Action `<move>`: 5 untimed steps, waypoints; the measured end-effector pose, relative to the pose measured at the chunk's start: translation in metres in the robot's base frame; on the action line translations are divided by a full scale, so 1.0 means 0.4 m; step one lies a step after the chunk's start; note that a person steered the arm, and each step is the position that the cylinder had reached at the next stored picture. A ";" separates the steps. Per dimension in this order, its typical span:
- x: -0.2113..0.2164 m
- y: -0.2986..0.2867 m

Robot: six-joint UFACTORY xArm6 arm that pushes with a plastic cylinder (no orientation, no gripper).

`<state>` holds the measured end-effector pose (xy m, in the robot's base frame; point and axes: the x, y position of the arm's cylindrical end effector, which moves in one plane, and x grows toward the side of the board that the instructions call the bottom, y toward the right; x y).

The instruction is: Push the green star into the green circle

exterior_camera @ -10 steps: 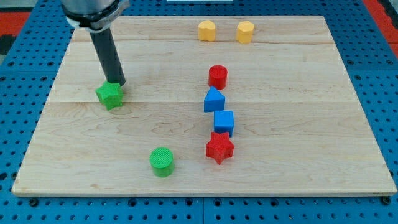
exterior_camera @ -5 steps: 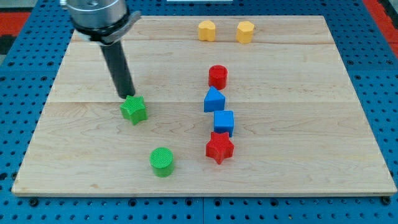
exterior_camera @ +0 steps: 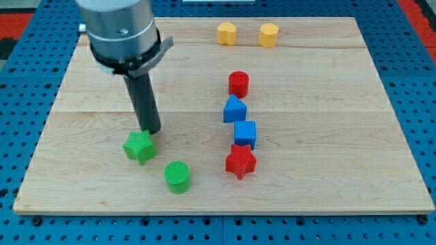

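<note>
Nearest me sits one green circle (exterior_camera: 177, 177), then one green star (exterior_camera: 139, 147) just up-left of it with my tip (exterior_camera: 152, 132) touching its top-right edge, no pincer fitted, beyond them two red blocks, two blue and two yellow.

Green star (exterior_camera: 139, 147): a small, ribbed, star-shaped block lying flat on the wooden board's lower-left area, its points splayed outward. Green circle (exterior_camera: 178, 177): a short, upright cylinder with a ribbed round top, lying near the board's bottom edge. The star sits toward the view's upper left of the circle, near it but apart; a narrow strip of bare wood shows between them.
</note>
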<state>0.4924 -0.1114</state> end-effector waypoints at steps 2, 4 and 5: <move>0.026 -0.041; 0.070 -0.175; 0.112 -0.064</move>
